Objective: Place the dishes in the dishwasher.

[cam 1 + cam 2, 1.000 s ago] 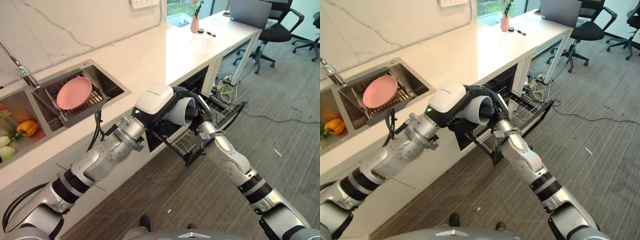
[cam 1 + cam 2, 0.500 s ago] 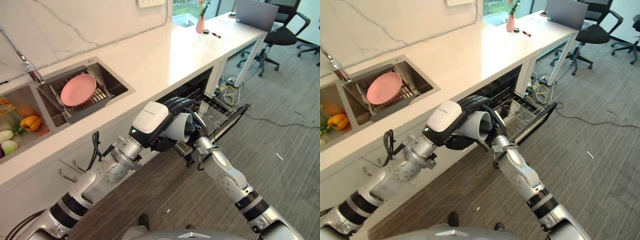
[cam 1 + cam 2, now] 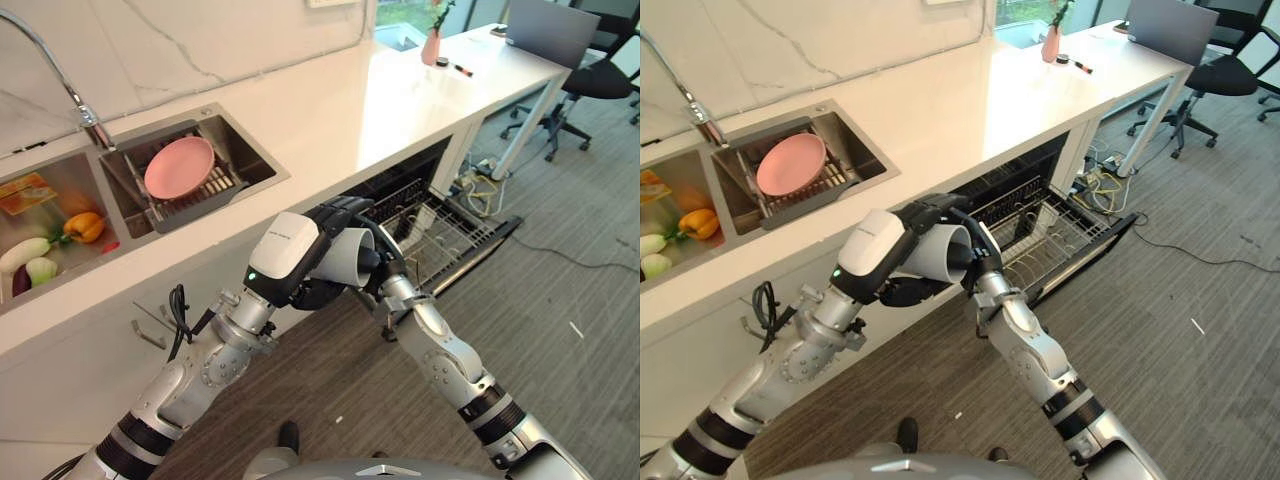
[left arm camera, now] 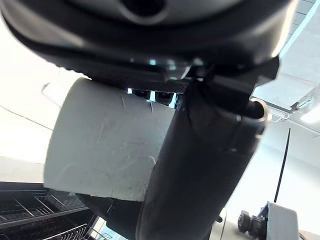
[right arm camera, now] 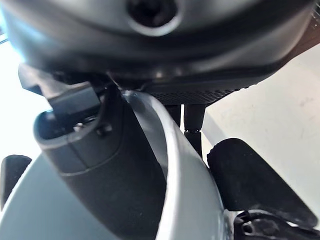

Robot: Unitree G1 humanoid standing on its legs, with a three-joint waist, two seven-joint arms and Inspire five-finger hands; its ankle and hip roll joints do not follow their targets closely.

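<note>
A long white worktop (image 3: 300, 110) runs under a marbled wall, with grey carpet on the floor and office chairs off at the far right. At the left, the sink (image 3: 255, 160) holds vegetables in its first basin and, in the second, a pink plate (image 3: 179, 167) lying on a dark rack, below a curved tap (image 3: 60, 75). Out in front of the cabinet, both hands meet on a pale grey cup (image 3: 350, 258) held in the air, just short of the dishwasher. The left hand (image 3: 340, 215) has its dark fingers spread open over the top of the cup and its thumb along the cup's side, as its wrist view shows. The right hand (image 3: 975, 262) comes up from below right, its thumb hooked inside the rim and fingers outside the wall. To the right the dishwasher (image 3: 420, 170) stands open under the worktop, its wire rack (image 3: 440, 230) pulled out over the lowered door. Farther right a pink vase (image 3: 431, 45) stands on the worktop's end.
</note>
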